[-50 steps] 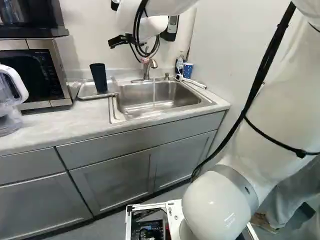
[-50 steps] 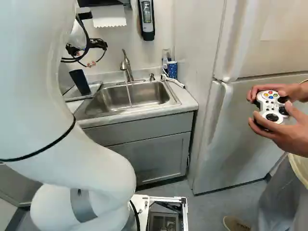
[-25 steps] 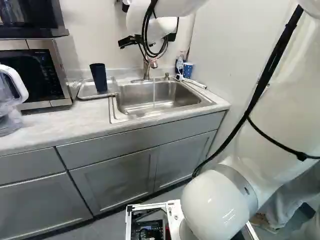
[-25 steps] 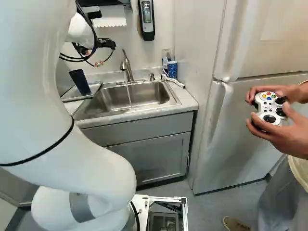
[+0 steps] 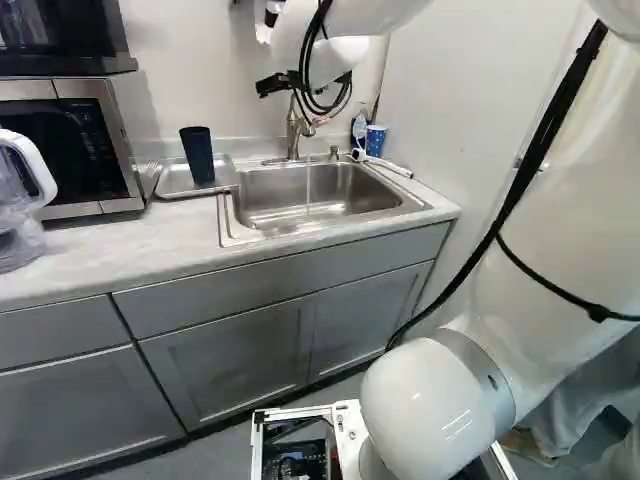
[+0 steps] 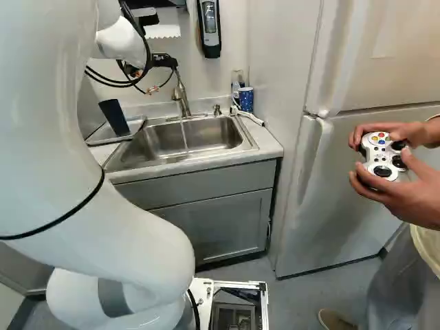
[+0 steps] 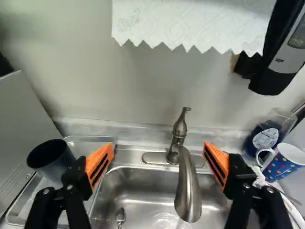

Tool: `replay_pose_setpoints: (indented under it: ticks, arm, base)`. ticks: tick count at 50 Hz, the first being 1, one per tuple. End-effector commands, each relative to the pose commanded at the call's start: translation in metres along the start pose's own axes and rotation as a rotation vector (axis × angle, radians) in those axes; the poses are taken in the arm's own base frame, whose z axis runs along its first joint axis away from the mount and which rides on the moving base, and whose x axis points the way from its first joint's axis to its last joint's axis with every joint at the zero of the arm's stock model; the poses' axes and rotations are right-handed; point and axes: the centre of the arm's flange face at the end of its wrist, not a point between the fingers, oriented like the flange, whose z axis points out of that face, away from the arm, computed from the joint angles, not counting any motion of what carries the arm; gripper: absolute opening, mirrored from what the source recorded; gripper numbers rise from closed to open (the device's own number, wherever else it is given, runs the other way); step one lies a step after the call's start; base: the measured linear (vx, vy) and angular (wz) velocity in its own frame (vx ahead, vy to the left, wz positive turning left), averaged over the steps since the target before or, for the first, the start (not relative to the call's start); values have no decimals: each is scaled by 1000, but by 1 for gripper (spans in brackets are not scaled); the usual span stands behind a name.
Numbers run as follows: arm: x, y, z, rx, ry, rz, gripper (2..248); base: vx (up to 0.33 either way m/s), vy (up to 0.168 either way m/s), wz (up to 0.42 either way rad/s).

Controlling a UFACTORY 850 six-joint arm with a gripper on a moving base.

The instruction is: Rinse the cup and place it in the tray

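One cup (image 5: pixel 197 155) stood upright in the tray (image 5: pixel 172 181), at about ten o'clock of the sink (image 5: pixel 236 222), if twelve was the wall (image 5: pixel 170 90). So the placing looked done; whether the cup was rinsed, I could not tell. Water (image 6: pixel 184 134) was running from the tap (image 7: pixel 188 191), and closing it was probably what remained. The gripper (image 7: pixel 158 149) held nothing: its fingers were wide apart, above the sink, with the tap in view between them.

The counter (image 5: pixel 105 262) was pale and marbled. The microwave (image 5: pixel 65 150) stood at nine o'clock, beyond the tray, and a spotted mug (image 7: pixel 284 162) at two o'clock. A spoon (image 7: pixel 121 217) lay in the sink. The fridge (image 6: pixel 371 179) was at three o'clock, and paper towel (image 7: pixel 186 24) hung at twelve.
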Motion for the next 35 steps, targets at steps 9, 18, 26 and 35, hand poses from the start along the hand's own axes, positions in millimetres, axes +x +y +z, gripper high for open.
replay_pose_setpoints:
  ticks: [9,18,26,35]
  arm:
    - [-1,14,1,-26,-2,8,247]
    - [-1,29,3,-53,-4,17,247]
    - [-1,42,6,-77,-6,24,247]
    - [1,54,13,-97,-8,31,247]
  base:
    - [0,0,0]
    - [0,0,0]
    - [0,0,0]
    - [0,0,0]
